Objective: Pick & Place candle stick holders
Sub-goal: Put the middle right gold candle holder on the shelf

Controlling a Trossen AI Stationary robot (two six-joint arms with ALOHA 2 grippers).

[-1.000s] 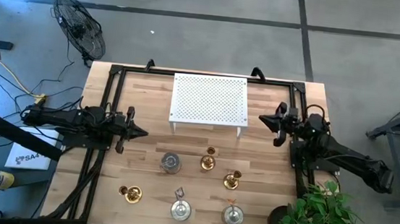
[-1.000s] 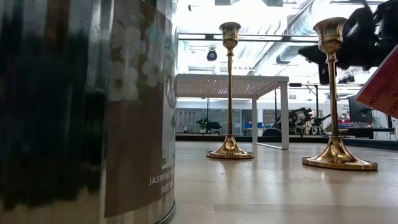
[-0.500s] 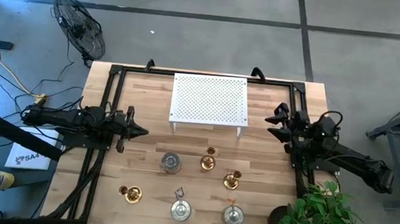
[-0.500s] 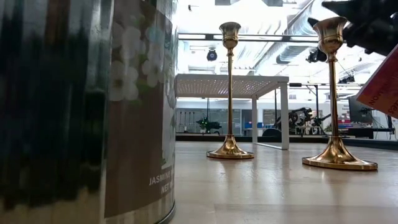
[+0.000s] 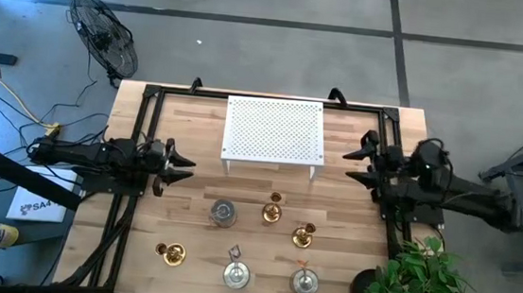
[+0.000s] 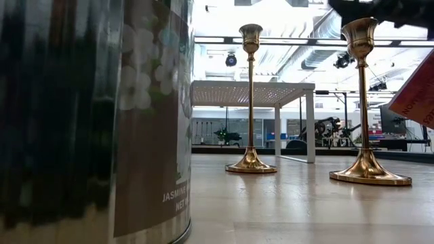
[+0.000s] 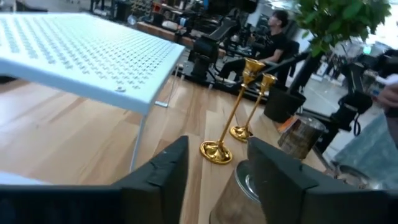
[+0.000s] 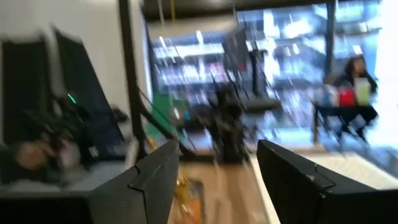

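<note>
Left fingers [image 7: 211,171] apart; silvery holder [image 7: 249,186] half hidden.

White rack [image 5: 274,129] dotted with perforations, pale striped wood table [image 5: 196,131], three shiny gold candle stick holders [image 5: 273,207], three silvery ones [image 5: 222,212], black arms and frame [image 5: 145,117], green plant [image 5: 418,284], dark floral-print tin [image 6: 95,115].

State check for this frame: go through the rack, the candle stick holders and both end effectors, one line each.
White rack: standing on its legs at the table's back, nothing on it.
Gold holders: upright on the table, apart from each other.
Silver holders: standing on the table, untouched.
Left end effector: open, empty, at the left edge.
Right end effector: open, empty, beside the rack's right end.
</note>
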